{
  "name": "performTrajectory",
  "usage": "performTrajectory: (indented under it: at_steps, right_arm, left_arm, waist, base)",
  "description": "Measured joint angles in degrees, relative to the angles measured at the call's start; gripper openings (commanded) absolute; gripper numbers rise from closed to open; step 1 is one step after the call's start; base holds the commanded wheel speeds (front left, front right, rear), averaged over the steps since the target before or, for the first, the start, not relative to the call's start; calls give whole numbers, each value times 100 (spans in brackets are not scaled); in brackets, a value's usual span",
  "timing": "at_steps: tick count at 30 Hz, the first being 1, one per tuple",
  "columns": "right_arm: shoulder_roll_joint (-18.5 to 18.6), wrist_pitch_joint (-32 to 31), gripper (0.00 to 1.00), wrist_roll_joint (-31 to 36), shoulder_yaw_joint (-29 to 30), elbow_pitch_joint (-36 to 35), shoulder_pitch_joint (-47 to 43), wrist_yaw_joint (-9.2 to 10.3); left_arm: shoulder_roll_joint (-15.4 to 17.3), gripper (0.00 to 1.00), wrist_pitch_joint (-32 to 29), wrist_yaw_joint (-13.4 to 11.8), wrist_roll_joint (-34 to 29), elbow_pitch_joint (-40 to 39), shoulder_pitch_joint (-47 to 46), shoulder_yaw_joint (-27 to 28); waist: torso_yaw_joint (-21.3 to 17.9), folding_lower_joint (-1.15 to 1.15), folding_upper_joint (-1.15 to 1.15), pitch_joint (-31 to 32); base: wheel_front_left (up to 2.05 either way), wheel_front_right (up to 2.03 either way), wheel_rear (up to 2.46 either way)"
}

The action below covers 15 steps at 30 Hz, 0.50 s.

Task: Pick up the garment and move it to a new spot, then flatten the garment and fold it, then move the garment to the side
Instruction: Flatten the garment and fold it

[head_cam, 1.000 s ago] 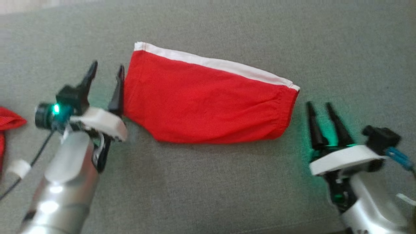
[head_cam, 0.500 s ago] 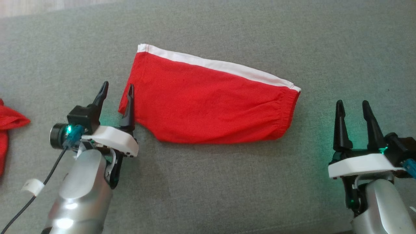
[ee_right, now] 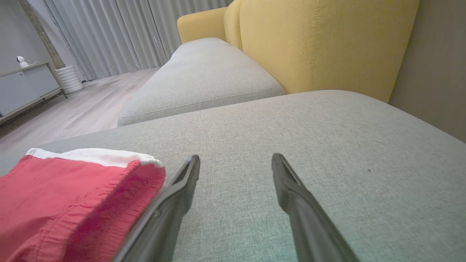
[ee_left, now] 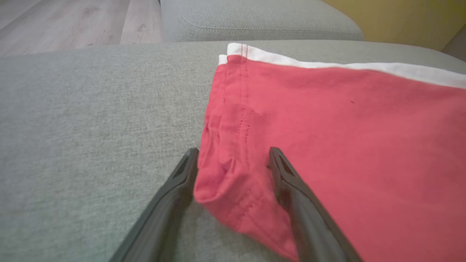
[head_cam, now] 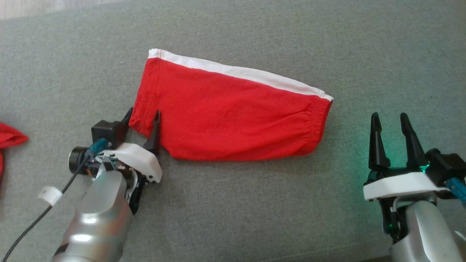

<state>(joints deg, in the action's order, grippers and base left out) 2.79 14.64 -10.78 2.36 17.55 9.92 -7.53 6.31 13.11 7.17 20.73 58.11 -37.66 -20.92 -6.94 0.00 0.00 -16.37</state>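
Note:
The garment, red with a white band along its far edge, lies folded flat on the grey cushion. My left gripper is open at the garment's near-left corner, one finger on top of the cloth and the other just outside its edge. In the left wrist view that corner of the garment bulges up inside the left gripper. My right gripper stands open on bare cushion, a little to the right of the gathered end. In the right wrist view the right gripper holds nothing, and the garment lies to its lower left.
Another red cloth pokes in at the left edge. A second grey cushion and a yellow backrest lie beyond. Wooden floor runs past the cushion's far side. A black cable trails from the left wrist.
My left gripper has slid from beside the garment's left edge down to its near-left corner, and now straddles it. The right gripper has shifted right, away from the garment.

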Motion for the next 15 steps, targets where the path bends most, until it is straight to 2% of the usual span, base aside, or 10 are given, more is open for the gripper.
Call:
performTrajectory:
  at_steps: [1, 2, 3, 10, 12, 15]
  right_arm:
    - [0, 0, 100, -11, -21, 2, 0, 0]
    - [0, 0, 100, -29, -36, 4, 1, 0]
    - [0, 0, 100, -32, -47, 7, 2, 0]
    - [-1, 0, 100, -31, -26, 103, -27, 0]
    - [-1, 0, 100, -31, -9, 136, -124, 0]
    - [-2, 0, 100, -32, -3, 190, -397, 0]
  left_arm:
    - [-15, 96, -10, 21, 20, 91, -39, -9]
    - [-30, 40, -47, 42, 51, 159, -84, -37]
    - [-37, 0, -51, 42, 59, 220, -121, -59]
    - [-168, 0, 59, 31, 255, 452, -84, -113]
    - [-181, 0, 96, -75, 269, 422, 122, -65]
    - [-192, 0, 110, -386, 346, -14, 620, 171]
  waist:
    - [3, 0, 0, 2]
    - [6, 0, 0, 5]
    - [13, 0, 0, 14]
    - [133, 1, 0, 269]
    - [202, 0, 0, 413]
    - [340, 0, 0, 641]
  base:
    - [0, 0, 0]
    - [0, 0, 0]
    - [0, 0, 0]
    - [0, 0, 0]
    - [0, 0, 0]
    - [0, 0, 0]
